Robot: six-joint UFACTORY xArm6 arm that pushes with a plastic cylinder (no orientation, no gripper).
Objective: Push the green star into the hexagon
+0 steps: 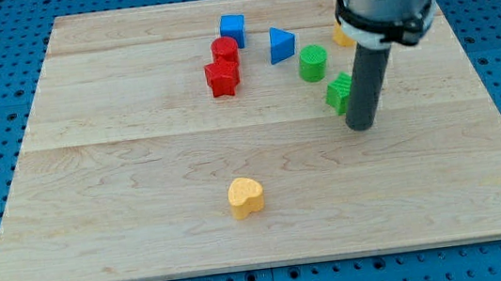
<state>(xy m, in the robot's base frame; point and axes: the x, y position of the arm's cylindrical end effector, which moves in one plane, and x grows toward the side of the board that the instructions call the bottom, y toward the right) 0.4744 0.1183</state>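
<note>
The dark rod comes down over the far right part of the wooden board (pixel 150 256), and my tip (pixel 361 128) rests on the wood just right of the green star (pixel 337 94), touching it or very nearly; the rod hides the star's right side. There are no jaws on this arm to spread or close, only the plain rod. Up and to the left of the star, near but apart from it, stands a green cylinder. Toward the board's top edge sits a blue triangle (pixel 281 43), and left of that a blue cube (pixel 232 27). Below the cube a red cylinder (pixel 224 50) touches a red star (pixel 223 77). A yellow block (pixel 342 35) peeks out behind the arm near the top right corner, its shape hidden. Alone toward the bottom edge lies a yellow heart (pixel 246 197).
</note>
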